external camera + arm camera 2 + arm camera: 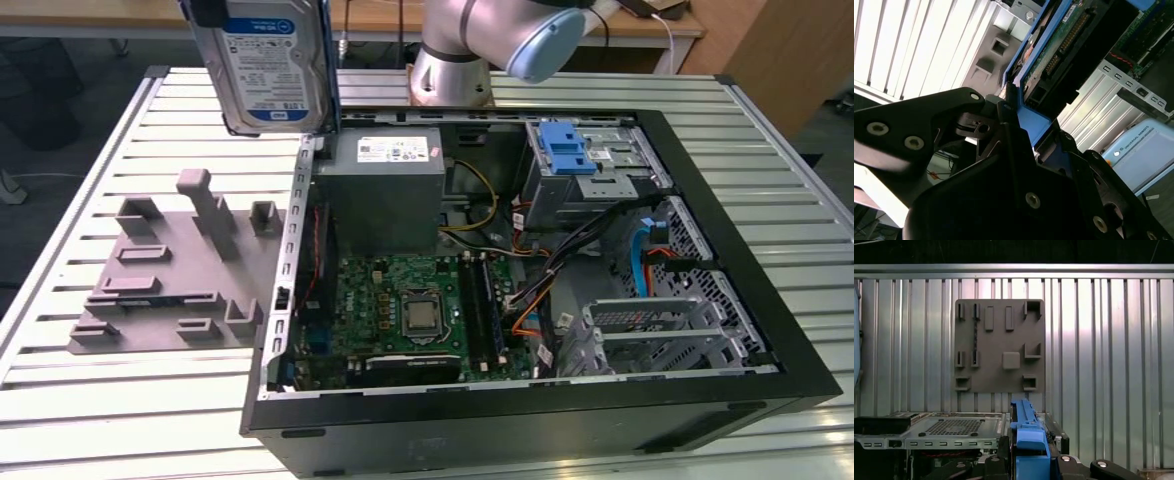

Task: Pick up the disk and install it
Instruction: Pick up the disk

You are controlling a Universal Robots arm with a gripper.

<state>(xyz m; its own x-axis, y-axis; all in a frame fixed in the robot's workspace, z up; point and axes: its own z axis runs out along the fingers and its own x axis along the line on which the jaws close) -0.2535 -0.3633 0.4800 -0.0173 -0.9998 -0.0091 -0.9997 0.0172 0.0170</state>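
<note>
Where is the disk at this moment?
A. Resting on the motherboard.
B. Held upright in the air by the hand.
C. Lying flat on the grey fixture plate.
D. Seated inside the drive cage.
B: in the exterior view the disk is upright in the air, off the grey fixture plate and outside the open computer case, and in the second wrist view the hand clamps its blue frame.

No readable print (disk (271, 70) included)
</note>
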